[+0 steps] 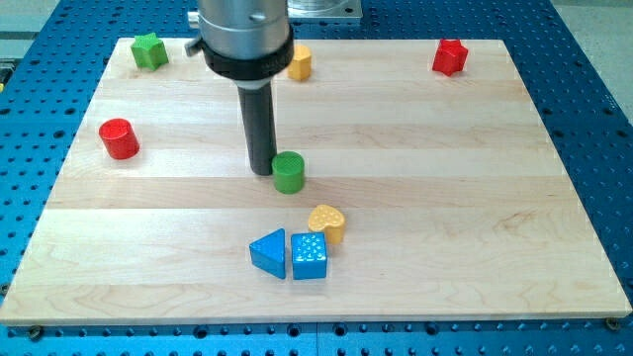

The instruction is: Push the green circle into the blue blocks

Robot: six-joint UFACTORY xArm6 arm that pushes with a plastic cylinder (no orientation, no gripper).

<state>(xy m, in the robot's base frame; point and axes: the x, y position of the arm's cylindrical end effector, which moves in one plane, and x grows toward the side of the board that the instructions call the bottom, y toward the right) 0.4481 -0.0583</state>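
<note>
My tip (262,170) rests on the bench (475,198), touching or just beside the left side of the green circle (289,172) near the middle. I carry no hand, only the bare rod, holding nothing. Nearer the front lie the blue triangle (269,253) and blue cube (310,256), side by side, with a yellow heart (327,222) touching the cube's far right corner, between it and the circle.

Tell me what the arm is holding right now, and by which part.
Nothing is held. My tip rests just left of the green circle.
</note>
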